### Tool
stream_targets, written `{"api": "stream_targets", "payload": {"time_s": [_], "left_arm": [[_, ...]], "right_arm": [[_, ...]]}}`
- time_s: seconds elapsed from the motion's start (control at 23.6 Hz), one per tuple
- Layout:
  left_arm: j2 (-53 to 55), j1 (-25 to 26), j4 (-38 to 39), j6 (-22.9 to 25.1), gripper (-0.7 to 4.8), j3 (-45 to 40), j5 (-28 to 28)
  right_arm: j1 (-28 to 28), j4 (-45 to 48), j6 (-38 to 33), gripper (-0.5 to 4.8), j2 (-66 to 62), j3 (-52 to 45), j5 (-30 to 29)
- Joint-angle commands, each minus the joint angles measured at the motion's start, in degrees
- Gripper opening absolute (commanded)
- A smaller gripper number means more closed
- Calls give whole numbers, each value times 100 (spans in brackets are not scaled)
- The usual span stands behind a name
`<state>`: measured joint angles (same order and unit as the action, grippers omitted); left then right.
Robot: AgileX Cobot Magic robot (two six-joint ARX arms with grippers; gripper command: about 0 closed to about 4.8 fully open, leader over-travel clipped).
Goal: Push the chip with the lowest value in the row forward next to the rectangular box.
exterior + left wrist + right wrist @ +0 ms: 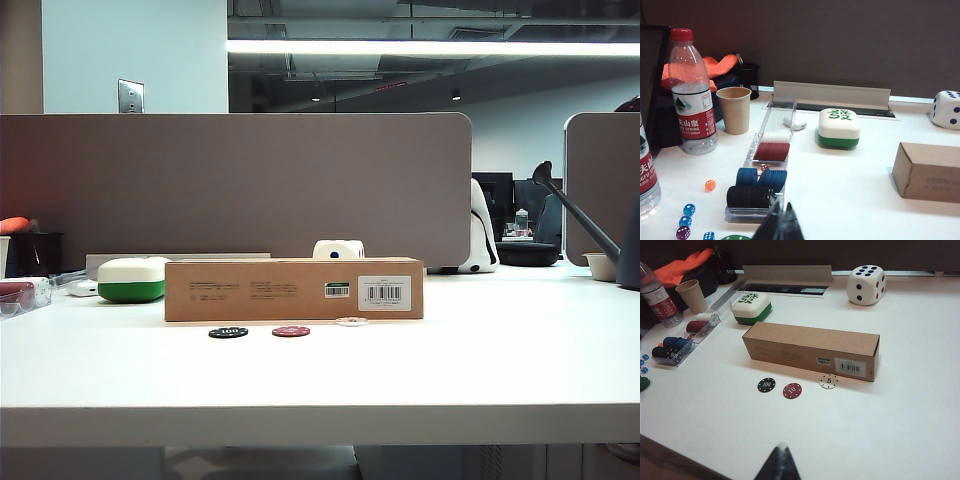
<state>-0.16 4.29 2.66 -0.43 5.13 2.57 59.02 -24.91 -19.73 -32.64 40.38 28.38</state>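
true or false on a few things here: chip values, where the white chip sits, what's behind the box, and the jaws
1. The white chip is marked 5, the lowest in the row. True.
2. The white chip lies farther from the rectangular box than the other two. False: it lies nearer the box than the black chip and red chip.
3. A large die stands behind the box. True.
4. The right gripper is touching the white chip. False: it is well back from the chips, jaws together.
5. The left gripper holds a chip. False: it is short of the chip tray, holding nothing.
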Motion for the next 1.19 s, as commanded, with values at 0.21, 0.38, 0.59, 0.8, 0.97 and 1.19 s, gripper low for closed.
{"api": "stream_targets", "payload": {"time_s": [0.21, 0.38, 0.59, 0.8, 0.97, 1.19], "left_arm": [[31, -7, -2, 214, -5, -70, -356], [31, -9, 160, 306, -5, -72, -518], [31, -7, 127, 302, -5, -195, -518], [31, -4, -4, 98, -5, -470, -529], [31, -4, -98, 103, -5, -470, -518], [31, -4, -236, 105, -5, -470, -516]], "right_arm": [[2, 70, -17, -9, 2, 13, 4], [2, 68, -17, -9, 2, 13, 4], [2, 70, -15, -9, 2, 13, 4], [2, 70, -15, -9, 2, 13, 4], [2, 68, -15, -9, 2, 13, 4], [2, 70, -15, -9, 2, 13, 4]]}}
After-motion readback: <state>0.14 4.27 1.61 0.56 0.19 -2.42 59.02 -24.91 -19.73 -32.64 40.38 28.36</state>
